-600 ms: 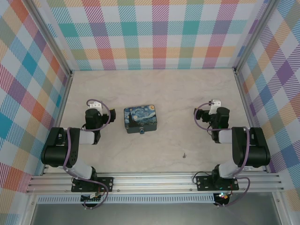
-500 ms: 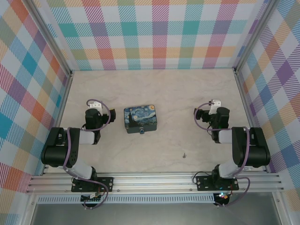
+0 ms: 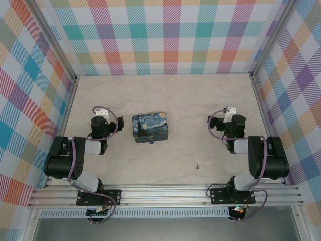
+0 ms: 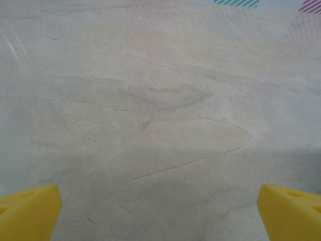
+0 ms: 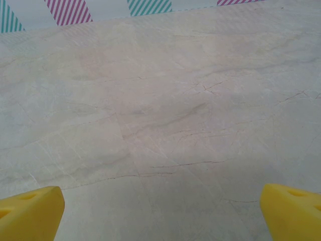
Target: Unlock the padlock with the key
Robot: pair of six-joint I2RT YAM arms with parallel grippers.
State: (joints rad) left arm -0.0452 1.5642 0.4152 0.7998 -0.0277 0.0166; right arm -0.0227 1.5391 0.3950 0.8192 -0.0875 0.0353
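The padlock is a tiny teal-blue speck at the middle of the near edge of the starry-night tin, left of the table's centre. The key, a thin dark sliver, lies on the marble-patterned tabletop, nearer the front and to the right of the tin. My left gripper rests left of the tin, apart from it. Its yellow fingertips stand wide with bare table between them. My right gripper sits far right of the tin and behind the key, its fingertips likewise spread over bare table. Both are open and hold nothing.
Plaid walls enclose the table on three sides, with metal posts at the corners. An aluminium rail carrying both arm bases runs along the near edge. Open tabletop stretches behind the tin and between the arms.
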